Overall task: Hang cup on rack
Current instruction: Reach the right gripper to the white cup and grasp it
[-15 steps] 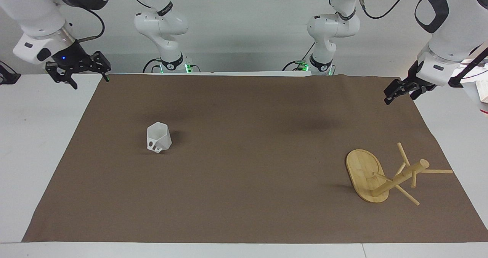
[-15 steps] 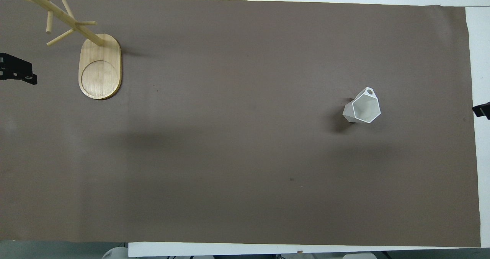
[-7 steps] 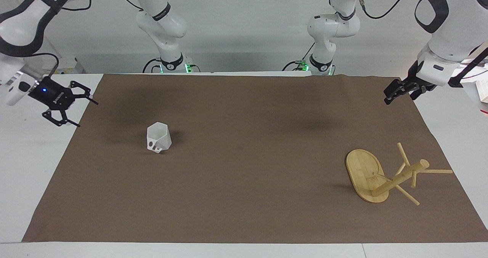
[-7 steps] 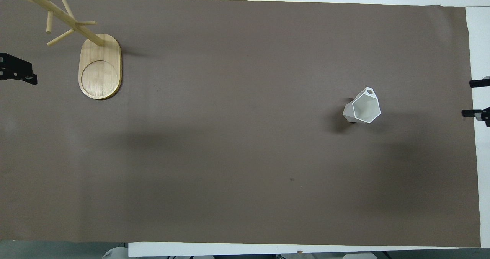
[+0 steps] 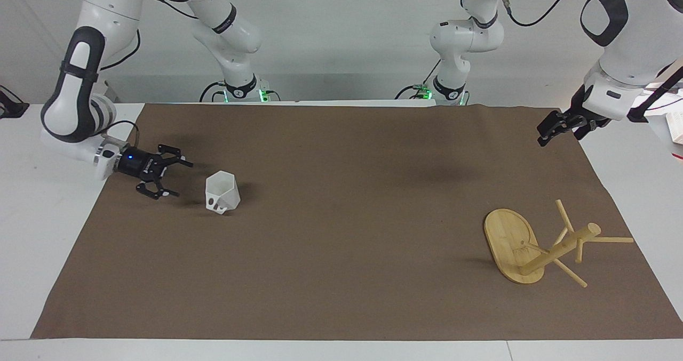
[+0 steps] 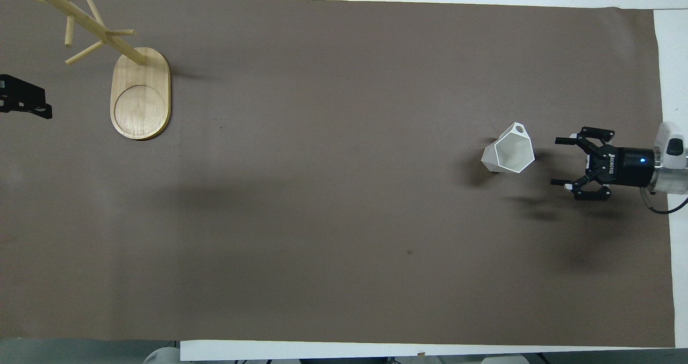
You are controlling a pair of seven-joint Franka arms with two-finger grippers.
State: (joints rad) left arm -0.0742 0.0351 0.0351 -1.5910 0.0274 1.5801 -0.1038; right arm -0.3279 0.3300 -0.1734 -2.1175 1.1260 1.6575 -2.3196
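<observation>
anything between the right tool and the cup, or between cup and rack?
Nothing visible. The open right tool sits beside the cup with bare brown mat between; only mat separates the cup from the rack.

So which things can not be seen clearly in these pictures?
- Left gripper: the overhead view's edge cuts it off.
- Rack: the overhead view's top edge cuts off one peg.
- Cup: its handle holes are too small to count.
</observation>
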